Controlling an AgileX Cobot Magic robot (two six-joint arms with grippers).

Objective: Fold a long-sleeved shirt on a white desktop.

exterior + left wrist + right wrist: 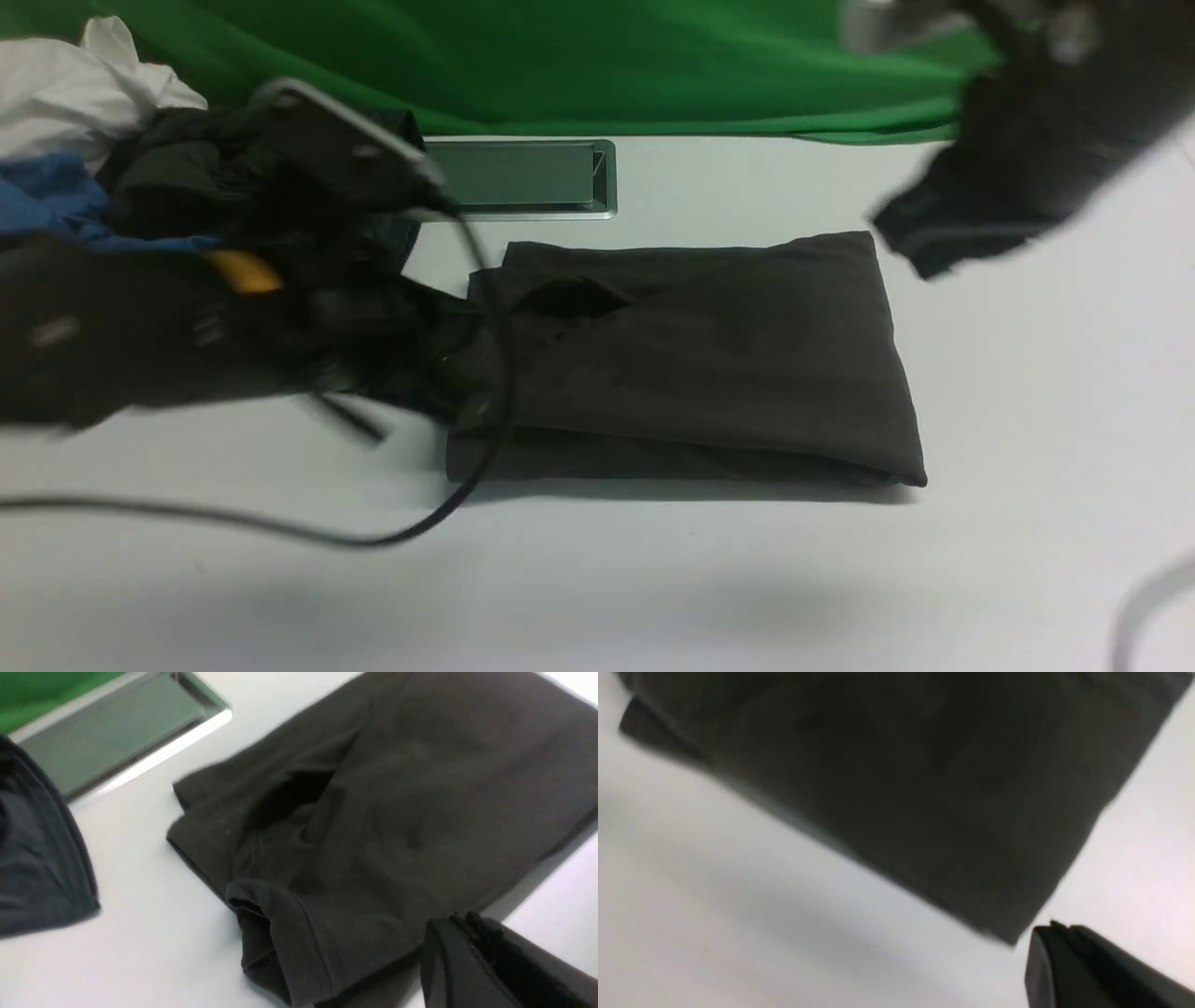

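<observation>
Fingers [1064,956] pressed together, seemingly empty; long-sleeved shirt [691,364] folded rectangular.

White desktop [1027,392], smooth and bright. Dead centre lies the shirt [700,364], folded into a tidy dark rectangle, flat on the surface. Behind it, the grey hatch [523,177] sits flush in the top. Far left, a heap of clothes [84,140] (white, blue, dark). A black cable [280,527] trails across the near side.
</observation>
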